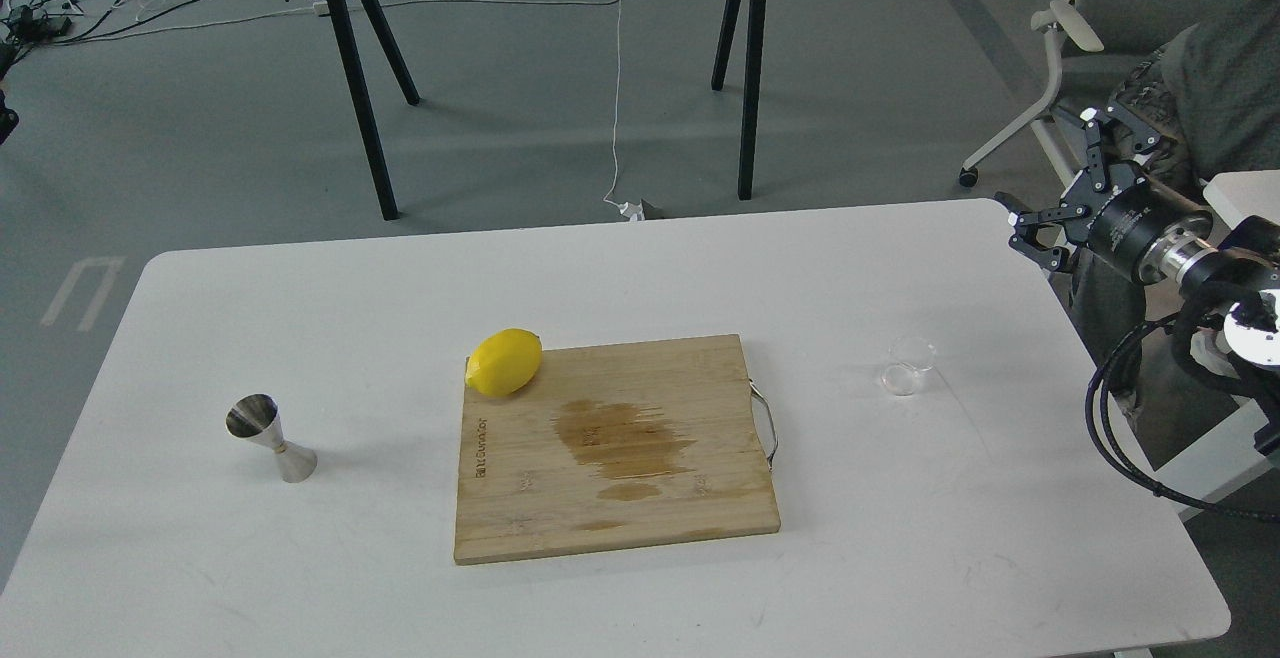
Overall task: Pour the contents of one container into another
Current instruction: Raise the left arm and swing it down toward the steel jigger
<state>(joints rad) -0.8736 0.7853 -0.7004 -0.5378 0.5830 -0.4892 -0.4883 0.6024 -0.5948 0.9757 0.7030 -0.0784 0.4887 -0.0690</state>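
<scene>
Right gripper [1050, 183] hangs wide-jawed and empty at two o'clock of the clear cup [909, 366]; steel jigger [270, 438] stands at nine o'clock of the cutting board [615, 448].

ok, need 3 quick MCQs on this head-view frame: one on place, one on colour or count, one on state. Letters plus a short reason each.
1. Where does the lemon lie?
A. On the far left corner of the cutting board
B. Beside the clear cup
C. Off the table, on the floor

2. How many arms show in the view?
A. None
B. One
C. Two

3. How does the steel jigger stand?
A. Lying on its side
B. Upright on the table, untouched
C. Held in the jaws

Answers:
1. A: the lemon overlaps the board's far left corner, well apart from the clear cup.
2. C: the right gripper and its arm come in at the right edge, and part of the left gripper shows at the left edge.
3. B: the jigger stands on its lower cone at the table's left, with nothing near it; the right gripper's jaws are spread and empty.
</scene>
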